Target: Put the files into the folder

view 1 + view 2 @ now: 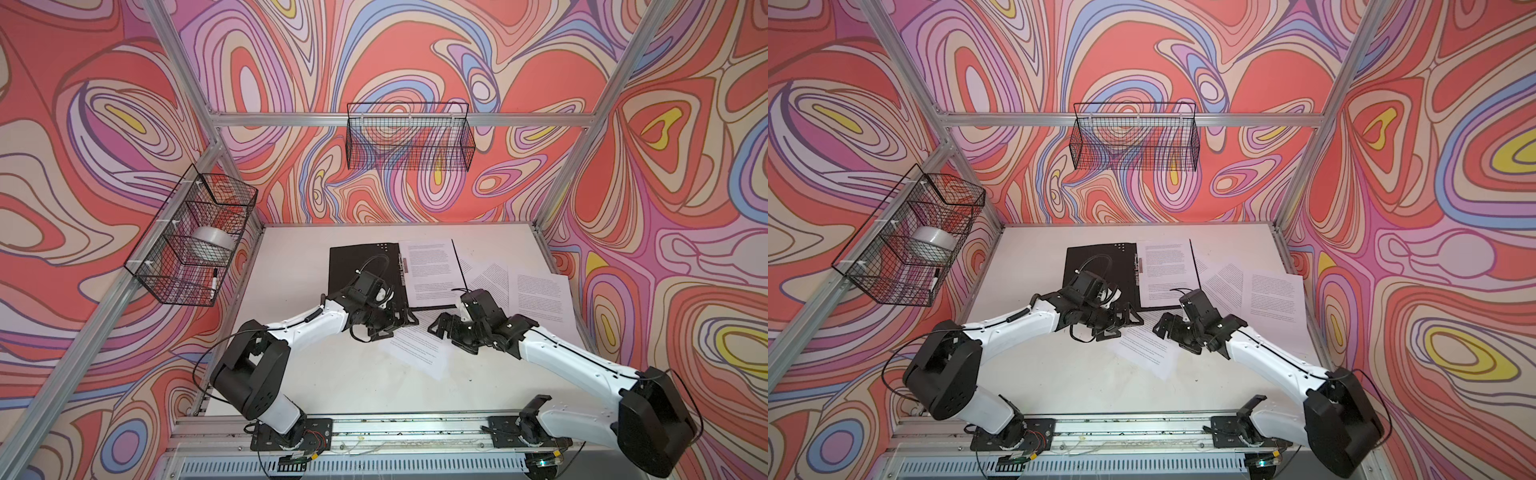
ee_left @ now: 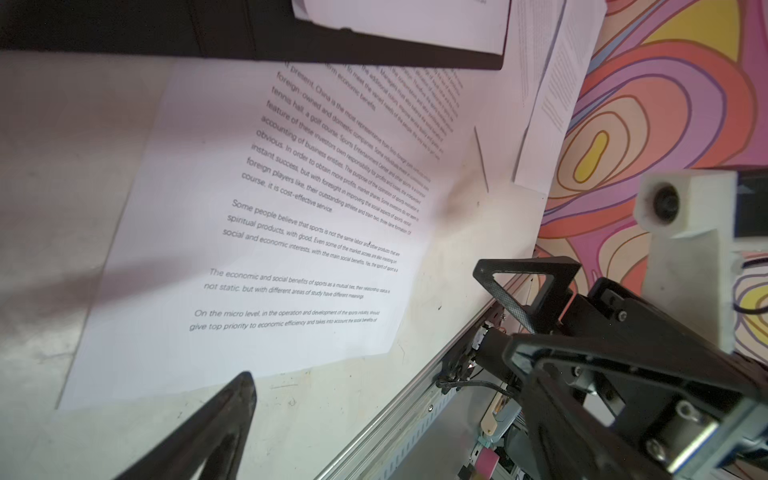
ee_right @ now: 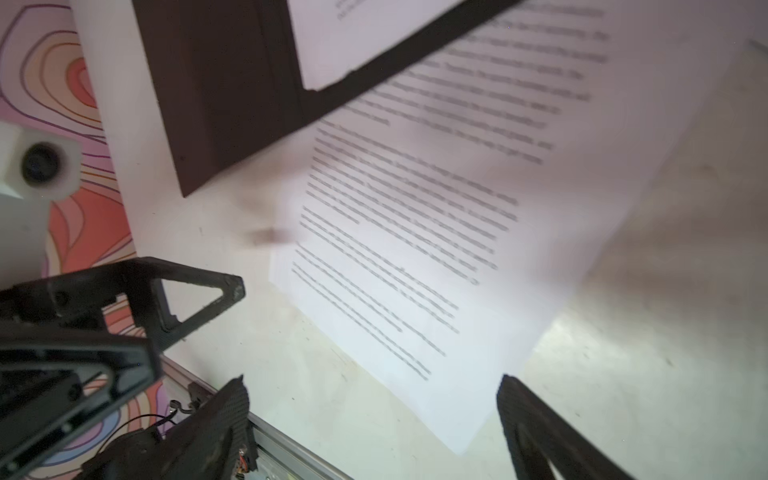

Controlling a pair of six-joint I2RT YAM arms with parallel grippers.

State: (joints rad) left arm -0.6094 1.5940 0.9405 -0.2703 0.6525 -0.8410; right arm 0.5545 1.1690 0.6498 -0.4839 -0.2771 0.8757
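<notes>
Folder (image 1: pixel 347 270) lies open, black faces up, mid-back on the white surface (image 1: pixel 316 374). One printed sheet (image 1: pixel 430 266) sits on its right face. More files (image 1: pixel 540 295) fan out just to the right, and a near sheet (image 1: pixel 415 353) is tucked under its front edge. Wire basket (image 1: pixel 191 237) hangs on the frame at left; walls (image 1: pixel 415 62) are swirl-patterned. Left claw (image 1: pixel 400 327) and right claw (image 1: pixel 439 328) face each other over the near sheet, both spread wide, holding nothing.

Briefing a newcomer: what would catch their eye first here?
Likely the swirling red, pink and purple walls all around. Then the open black folder mid-table holding a printed sheet, with loose sheets beside it, and the left gripper and right gripper, both open, facing each other over the nearest sheet.
</notes>
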